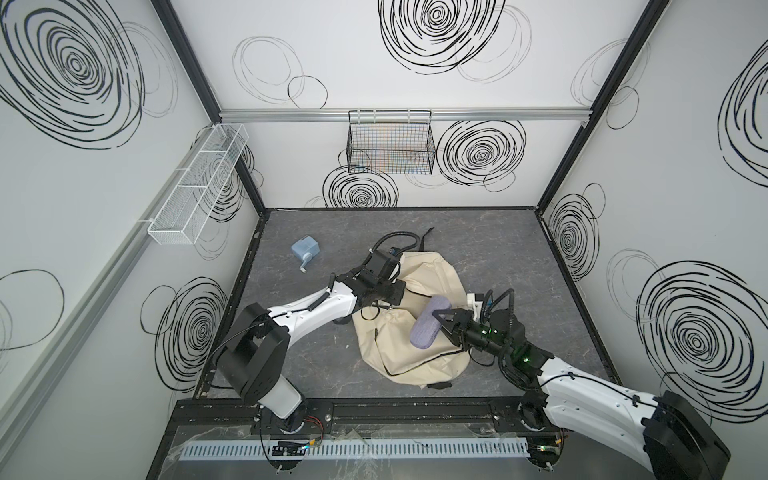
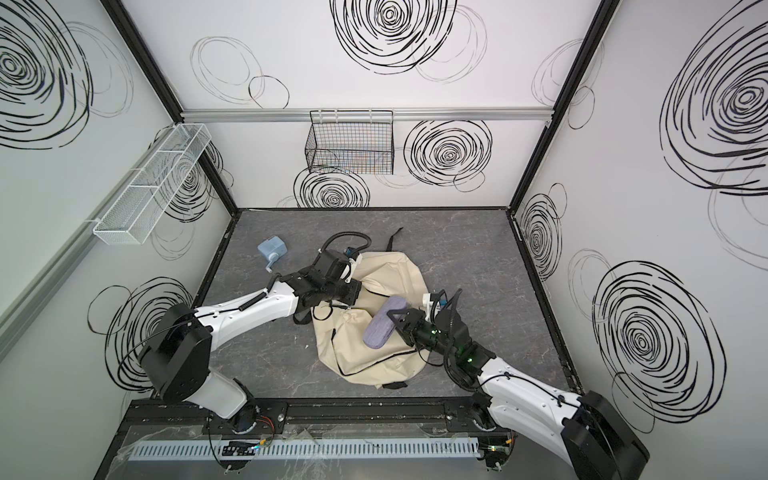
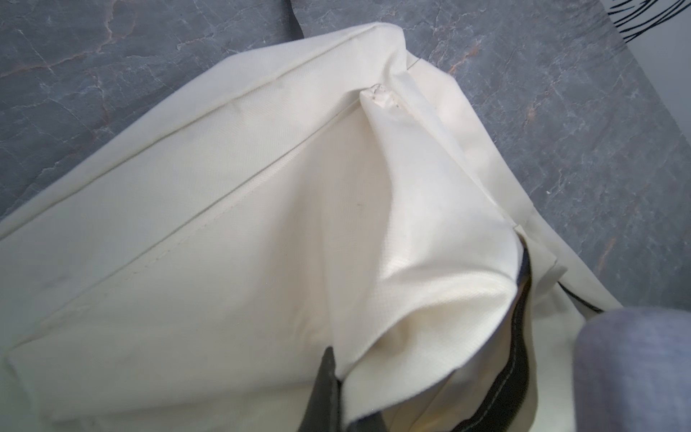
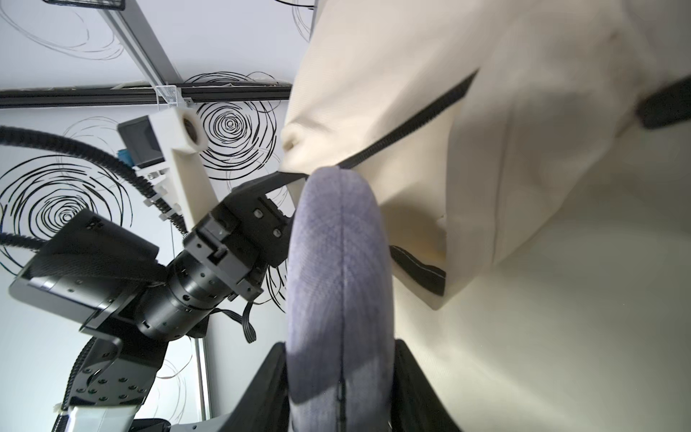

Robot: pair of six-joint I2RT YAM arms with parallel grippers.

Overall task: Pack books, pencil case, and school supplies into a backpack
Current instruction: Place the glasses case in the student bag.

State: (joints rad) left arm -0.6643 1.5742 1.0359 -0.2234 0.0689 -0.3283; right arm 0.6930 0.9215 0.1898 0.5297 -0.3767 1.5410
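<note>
Cream cloth of the backpack (image 1: 419, 365) is pinched at its zip edge by the left pincer (image 1: 388, 300), whose jaws are pressed together on the fabric and hold that lip raised. The right pincer (image 1: 441, 323) clamps the purple pencil case (image 1: 426, 324) across its middle. The case sits over the bag with its far end pointing at the left pincer and the raised lip.

Step in hand, by judgement: inserting the pencil case.

Next move calls for:
- Advance the right pincer toward the gap under the lip, far end first.
- Release only once the case is inside.

The blue sharpener (image 1: 305, 250) stands on the table (image 1: 498, 249) well beyond the left pincer, unpacked. No books are in view. Whether they lie inside the bag cannot be told.
</note>
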